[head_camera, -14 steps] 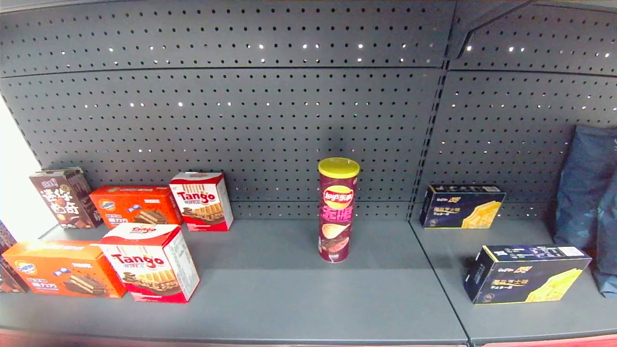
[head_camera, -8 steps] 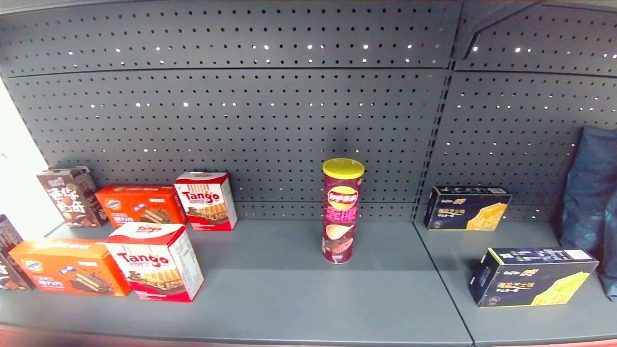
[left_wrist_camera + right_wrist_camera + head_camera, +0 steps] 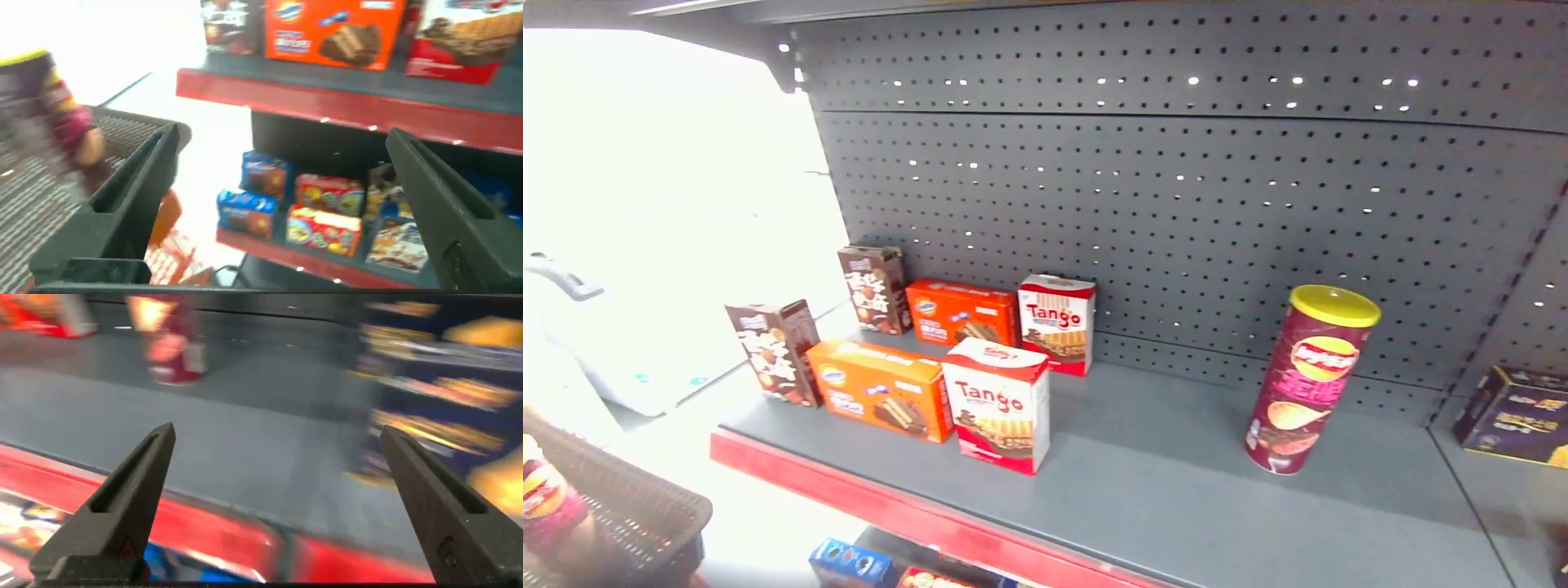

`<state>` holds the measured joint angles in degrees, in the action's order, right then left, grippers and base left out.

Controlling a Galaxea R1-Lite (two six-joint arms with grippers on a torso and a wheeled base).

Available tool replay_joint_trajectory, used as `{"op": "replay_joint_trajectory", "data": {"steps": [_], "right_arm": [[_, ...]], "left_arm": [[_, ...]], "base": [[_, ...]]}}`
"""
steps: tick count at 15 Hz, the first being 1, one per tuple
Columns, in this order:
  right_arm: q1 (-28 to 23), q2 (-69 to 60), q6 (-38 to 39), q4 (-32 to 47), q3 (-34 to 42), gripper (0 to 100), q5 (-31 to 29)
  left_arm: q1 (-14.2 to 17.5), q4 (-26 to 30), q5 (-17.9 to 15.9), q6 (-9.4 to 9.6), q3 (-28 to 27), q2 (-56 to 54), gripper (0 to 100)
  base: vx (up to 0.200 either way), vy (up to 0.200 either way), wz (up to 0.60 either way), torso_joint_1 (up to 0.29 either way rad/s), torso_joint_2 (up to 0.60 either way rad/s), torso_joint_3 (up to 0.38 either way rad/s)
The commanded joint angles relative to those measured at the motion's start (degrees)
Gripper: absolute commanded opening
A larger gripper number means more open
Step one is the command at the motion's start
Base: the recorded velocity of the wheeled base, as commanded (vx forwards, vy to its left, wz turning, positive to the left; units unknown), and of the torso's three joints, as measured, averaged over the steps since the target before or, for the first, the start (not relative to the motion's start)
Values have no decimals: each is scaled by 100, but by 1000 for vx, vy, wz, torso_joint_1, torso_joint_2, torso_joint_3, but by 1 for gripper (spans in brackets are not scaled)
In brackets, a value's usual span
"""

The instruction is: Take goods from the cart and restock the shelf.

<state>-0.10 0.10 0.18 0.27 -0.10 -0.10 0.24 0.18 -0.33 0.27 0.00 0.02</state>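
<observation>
Currently left tool is empty, fingers spread apart, beside the cart; cart can lies ahead of it. Right tool is also spread and empty at the shelf edge; shelf can stands upright beyond it.

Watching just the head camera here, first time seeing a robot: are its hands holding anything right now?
Observer: No. The left gripper is open with nothing between its fingers.
Operator: And the other one?
Observer: The right gripper is open and empty too, facing the grey shelf.
Operator: I glimpse something blue under the red edge. What else is down there?
Observer: Red packets stand right beside the blue packets, one level down.
</observation>
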Motion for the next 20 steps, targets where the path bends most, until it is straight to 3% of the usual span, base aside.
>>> {"op": "replay_joint_trajectory", "data": {"steps": [1,11,18,20], "right_arm": [[1,8,-1,0,1,100,1],[1,8,-1,0,1,100,1],[1,8,-1,0,1,100,1],[1,8,-1,0,1,100,1]], "left_arm": [[2,-1,-2,0,0,-2,100],[2,-1,-11,17,0,-2,100],[2,-1,7,35,0,-2,100],[-7,193,130,316,-624,235,100]], "base": [[0,0,600,2,7,7],[0,0,600,3,1,2],[0,0,0,0,0,0],[0,0,0,0,0,0]]}}
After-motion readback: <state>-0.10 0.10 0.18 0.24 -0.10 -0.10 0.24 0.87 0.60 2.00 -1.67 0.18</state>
